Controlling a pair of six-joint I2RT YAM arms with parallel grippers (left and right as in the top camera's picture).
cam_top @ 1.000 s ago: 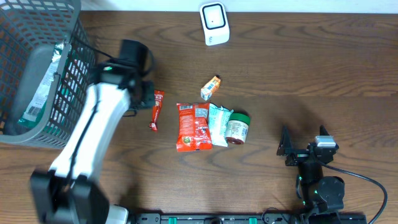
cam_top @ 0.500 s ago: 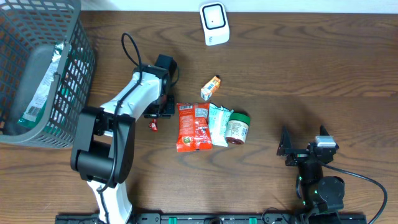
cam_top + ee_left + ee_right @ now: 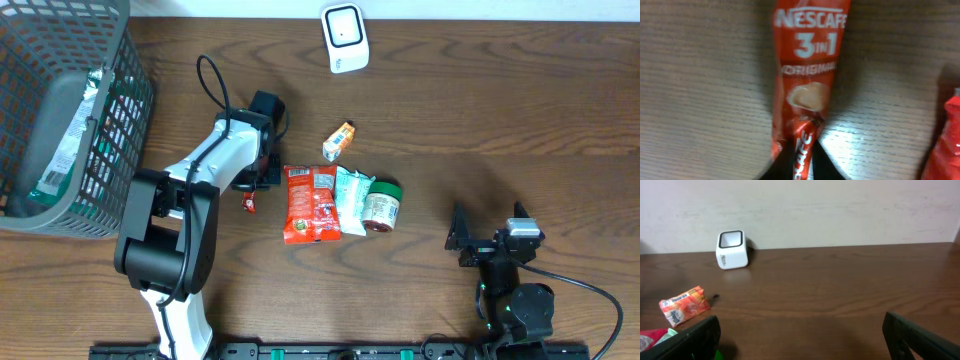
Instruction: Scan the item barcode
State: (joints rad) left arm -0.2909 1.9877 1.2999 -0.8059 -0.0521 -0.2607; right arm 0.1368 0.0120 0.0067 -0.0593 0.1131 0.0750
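A red Nescafé 3-in-1 sachet [image 3: 807, 85] lies flat on the wooden table, and my left gripper [image 3: 802, 161] is shut on its near end, pinching the foil into a ridge between the dark fingers [image 3: 783, 167]. From overhead the left gripper [image 3: 254, 182] sits over the sachet [image 3: 248, 203], of which only the lower tip shows. The white barcode scanner [image 3: 344, 38] stands at the table's far edge, also seen as the scanner [image 3: 732, 249] in the right wrist view. My right gripper [image 3: 490, 243] rests open at the front right, holding nothing.
A grey mesh basket [image 3: 128, 60] with packets inside stands at the far left. Right of the sachet lie a red snack bag [image 3: 310, 203], a pale teal packet [image 3: 352, 198], a green-lidded jar [image 3: 382, 205] and a small orange pack [image 3: 340, 140].
The left arm swung from beside the basket down onto the sachet, and its jaws then closed on the sachet's end. The right arm has stayed still.
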